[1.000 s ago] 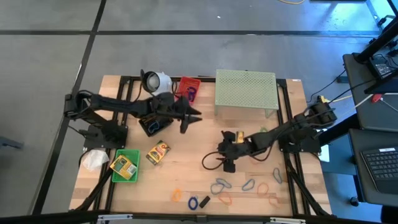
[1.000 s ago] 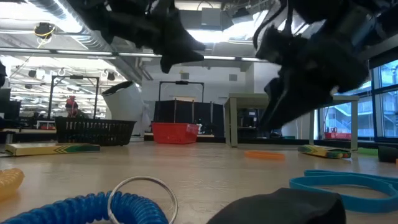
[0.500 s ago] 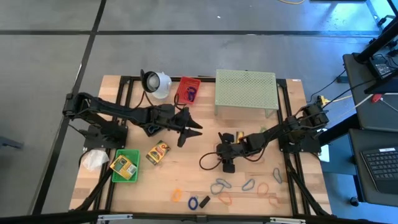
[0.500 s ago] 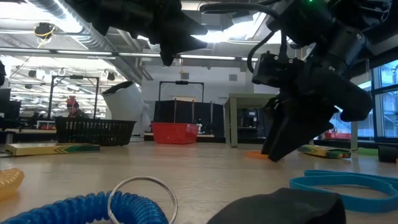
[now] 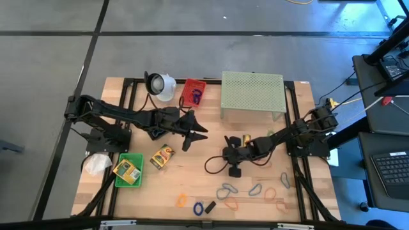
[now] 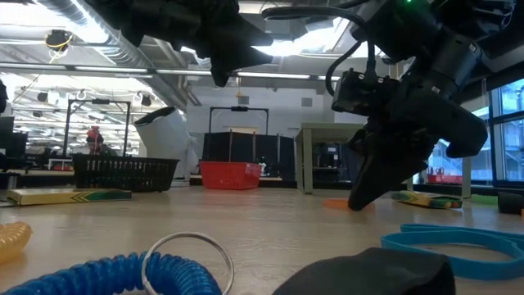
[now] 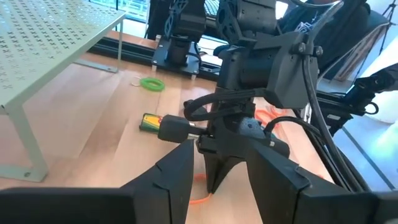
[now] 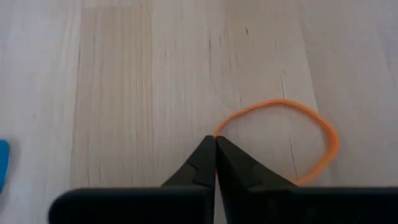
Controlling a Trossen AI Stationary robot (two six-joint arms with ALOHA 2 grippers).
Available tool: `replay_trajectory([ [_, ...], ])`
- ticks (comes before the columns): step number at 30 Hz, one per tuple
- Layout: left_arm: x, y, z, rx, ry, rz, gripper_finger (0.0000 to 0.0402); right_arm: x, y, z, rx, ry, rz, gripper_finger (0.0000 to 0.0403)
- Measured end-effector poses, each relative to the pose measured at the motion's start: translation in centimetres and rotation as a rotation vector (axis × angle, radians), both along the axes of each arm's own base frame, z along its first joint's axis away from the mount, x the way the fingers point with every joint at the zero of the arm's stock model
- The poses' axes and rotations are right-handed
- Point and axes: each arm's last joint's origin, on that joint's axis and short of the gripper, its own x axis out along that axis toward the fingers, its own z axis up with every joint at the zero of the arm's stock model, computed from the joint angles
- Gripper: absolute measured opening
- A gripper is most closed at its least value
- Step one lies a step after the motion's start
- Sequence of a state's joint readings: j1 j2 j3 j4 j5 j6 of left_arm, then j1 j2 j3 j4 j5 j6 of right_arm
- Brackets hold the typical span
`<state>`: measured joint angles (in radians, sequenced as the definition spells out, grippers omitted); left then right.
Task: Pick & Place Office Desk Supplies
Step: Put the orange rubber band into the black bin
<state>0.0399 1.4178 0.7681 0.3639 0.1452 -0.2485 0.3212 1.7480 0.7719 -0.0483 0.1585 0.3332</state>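
Observation:
My right gripper (image 8: 216, 142) stands with its tips on the table's middle, shut on a thin orange rubber band (image 8: 311, 124); the low view shows the band (image 6: 337, 203) beside the tips (image 6: 357, 205). My left gripper (image 5: 197, 131) hovers open and level left of it, holding nothing, and faces the right gripper (image 7: 211, 183). A yellow-green crayon box (image 5: 162, 156) lies flat on the wood. Another crayon box (image 7: 151, 122) lies just beyond the right gripper. My right gripper pinches the orange band's strand (image 8: 219, 133) at one end of the loop, between its two fingertips. The fingers slant down from above, from the table's right. The rest of the loop (image 8: 326, 152) lies flat and slack on the wood.
A pale green mesh stand (image 5: 252, 92), a red bin (image 5: 193, 91) and a white cup (image 5: 160, 83) line the far edge. A green bin (image 5: 128, 170) sits near left. Loose bands and clips (image 5: 225, 191), a blue coil (image 5: 198, 207) and a black clip (image 5: 209, 206) lie near the front.
My right gripper has sunk to the table and shut on the orange band. My left gripper has swung toward the table's near edge, then kept still.

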Motion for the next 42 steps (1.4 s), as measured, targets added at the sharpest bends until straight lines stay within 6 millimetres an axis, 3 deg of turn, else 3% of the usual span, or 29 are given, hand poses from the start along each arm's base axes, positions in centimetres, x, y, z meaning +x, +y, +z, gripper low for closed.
replay_trajectory([
  [4,-0.1,-0.1,-0.4,0.035,0.033,-0.038,0.0141,-0.3,-0.2,0.9,0.005,-0.009,0.0,0.0005],
  [13,-1.0,-1.8,-2.2,0.294,0.184,-0.269,0.0141,1.8,0.5,7.0,0.075,-0.232,0.01,0.0003],
  [18,-1.1,-4.0,-2.2,0.473,0.13,-0.408,0.0141,3.3,1.1,10.2,0.124,-0.328,0.026,0.0002],
  [25,-1.0,-6.4,-1.3,0.588,0.011,-0.423,0.0142,4.8,1.6,13.6,0.15,-0.436,0.057,0.0002],
  [36,-0.9,-7.9,-0.3,0.572,-0.102,-0.398,0.0133,5.3,1.8,15.5,0.13,-0.493,0.091,0.0002],
  [39,-1.0,-8.1,-0.3,0.572,-0.085,-0.356,0.0103,5.3,1.8,15.5,0.13,-0.492,0.091,0.0002],
  [42,-1.1,-8.3,-0.5,0.574,-0.059,-0.358,0.0048,5.3,1.9,15.5,0.156,-0.486,0.118,0.0005],
])
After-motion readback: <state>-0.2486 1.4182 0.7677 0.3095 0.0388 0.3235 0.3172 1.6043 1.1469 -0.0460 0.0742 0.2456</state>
